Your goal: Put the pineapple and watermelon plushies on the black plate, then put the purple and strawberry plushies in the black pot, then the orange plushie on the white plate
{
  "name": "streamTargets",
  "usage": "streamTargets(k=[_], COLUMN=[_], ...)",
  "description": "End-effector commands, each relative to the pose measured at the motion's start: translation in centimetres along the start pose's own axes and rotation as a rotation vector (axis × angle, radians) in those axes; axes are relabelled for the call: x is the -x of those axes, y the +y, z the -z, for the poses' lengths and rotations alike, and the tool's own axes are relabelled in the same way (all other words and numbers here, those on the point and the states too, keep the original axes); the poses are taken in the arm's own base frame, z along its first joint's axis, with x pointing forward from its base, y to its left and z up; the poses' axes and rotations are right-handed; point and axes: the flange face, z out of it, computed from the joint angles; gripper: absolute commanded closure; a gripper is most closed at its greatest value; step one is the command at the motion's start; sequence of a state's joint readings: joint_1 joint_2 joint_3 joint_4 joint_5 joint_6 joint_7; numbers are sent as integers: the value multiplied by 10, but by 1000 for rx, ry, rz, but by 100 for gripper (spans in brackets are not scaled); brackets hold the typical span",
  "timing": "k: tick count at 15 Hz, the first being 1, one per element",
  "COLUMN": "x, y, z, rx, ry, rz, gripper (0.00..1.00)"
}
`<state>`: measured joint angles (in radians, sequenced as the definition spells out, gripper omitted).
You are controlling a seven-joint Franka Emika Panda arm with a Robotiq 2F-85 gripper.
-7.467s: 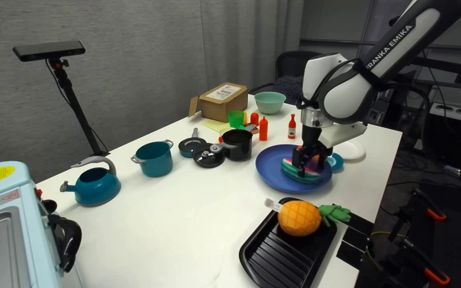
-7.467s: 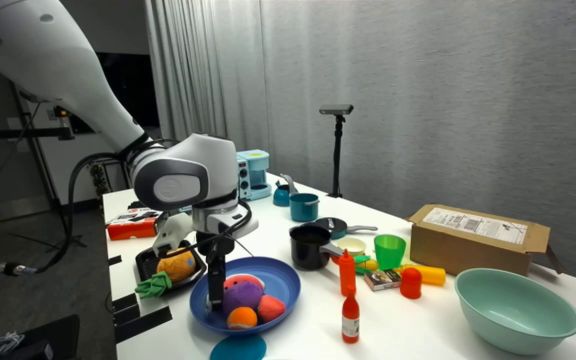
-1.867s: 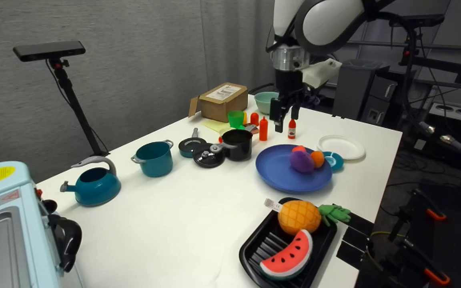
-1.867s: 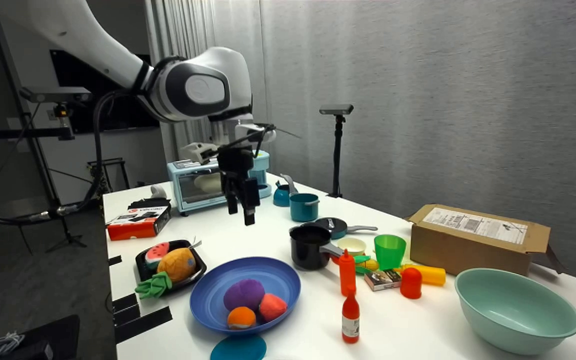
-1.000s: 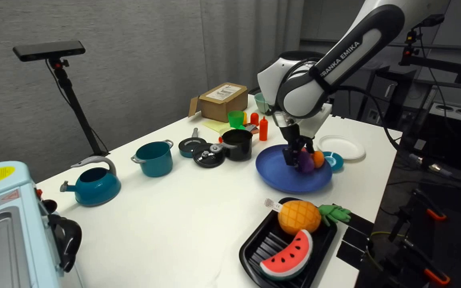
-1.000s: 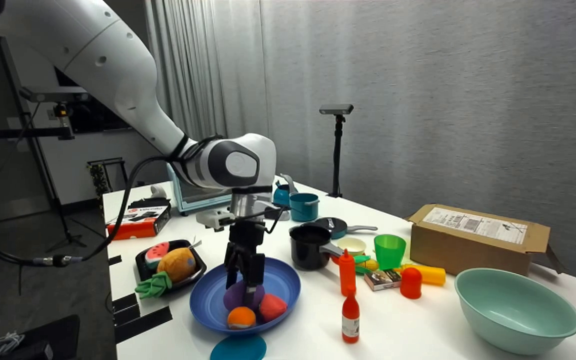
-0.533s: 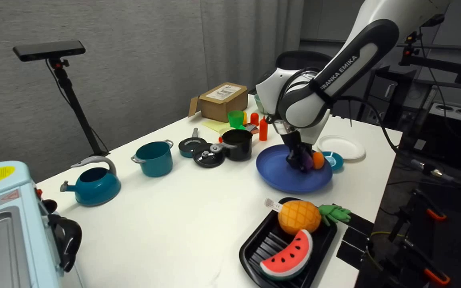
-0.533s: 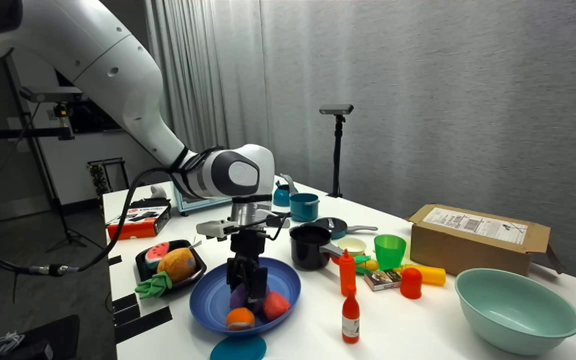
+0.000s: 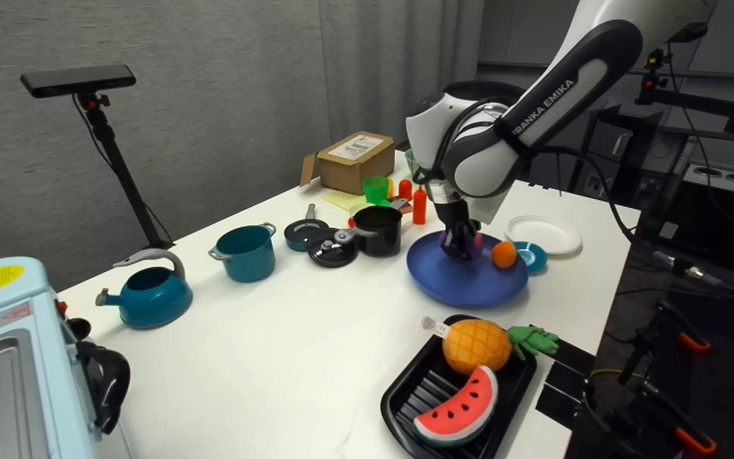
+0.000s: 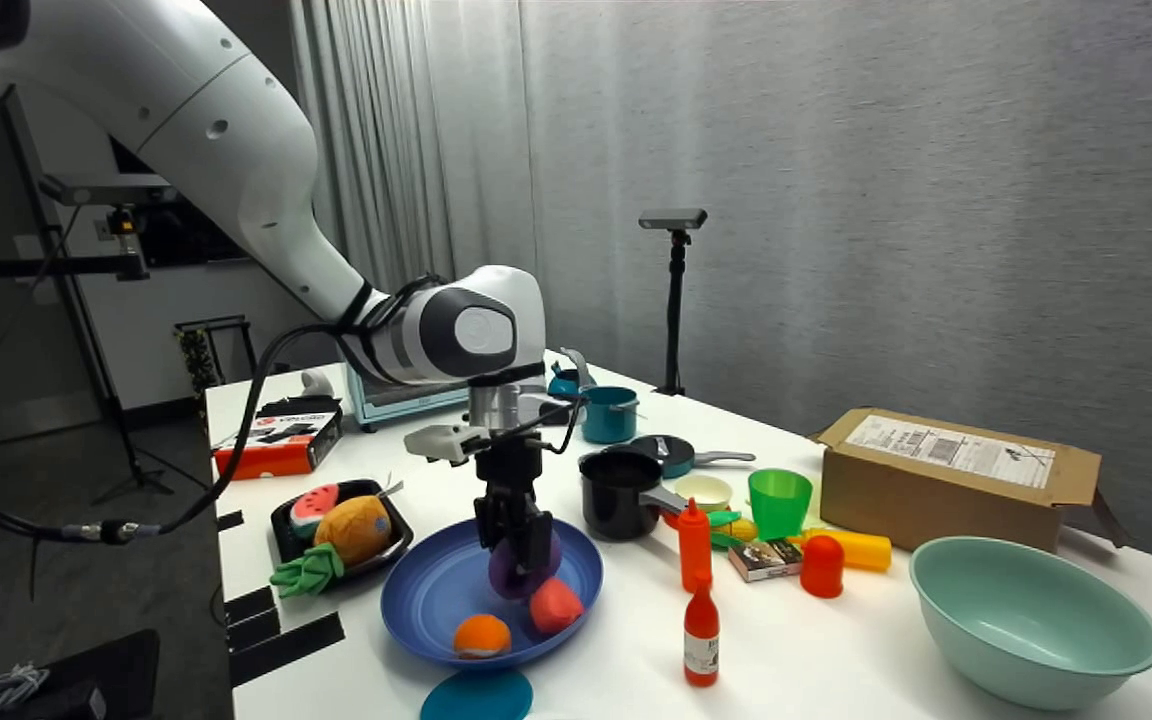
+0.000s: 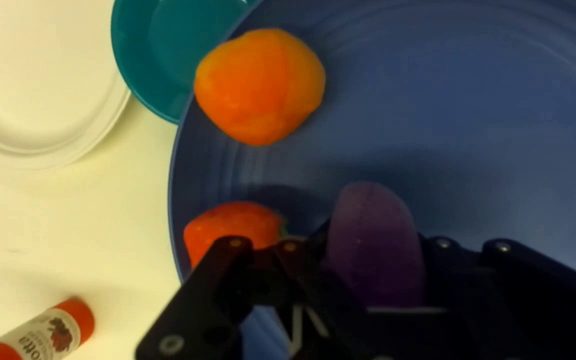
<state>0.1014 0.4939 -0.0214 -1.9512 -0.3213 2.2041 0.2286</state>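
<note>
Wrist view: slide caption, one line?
Fingers grip the purple plushie over a blue plate holding the strawberry plushie and the orange plushie.

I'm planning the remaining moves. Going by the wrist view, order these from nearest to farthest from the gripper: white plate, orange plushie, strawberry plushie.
1. Strawberry plushie: on the blue plate, left of the held purple plushie in the picture, partly hidden by the jaws.
2. Orange plushie: higher up, inside the blue plate's rim.
3. White plate: picture's upper left, off the blue plate.
</note>
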Motion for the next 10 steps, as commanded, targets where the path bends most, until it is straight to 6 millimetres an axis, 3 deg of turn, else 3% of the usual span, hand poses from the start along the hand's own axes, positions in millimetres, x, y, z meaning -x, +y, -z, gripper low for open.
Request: streamTargets(k=[1, 10], x=[-11, -73], y=[4, -10], z=[33, 113], rx=[-30, -53], ry=[111, 397], rz=[15, 18], gripper=[97, 96])
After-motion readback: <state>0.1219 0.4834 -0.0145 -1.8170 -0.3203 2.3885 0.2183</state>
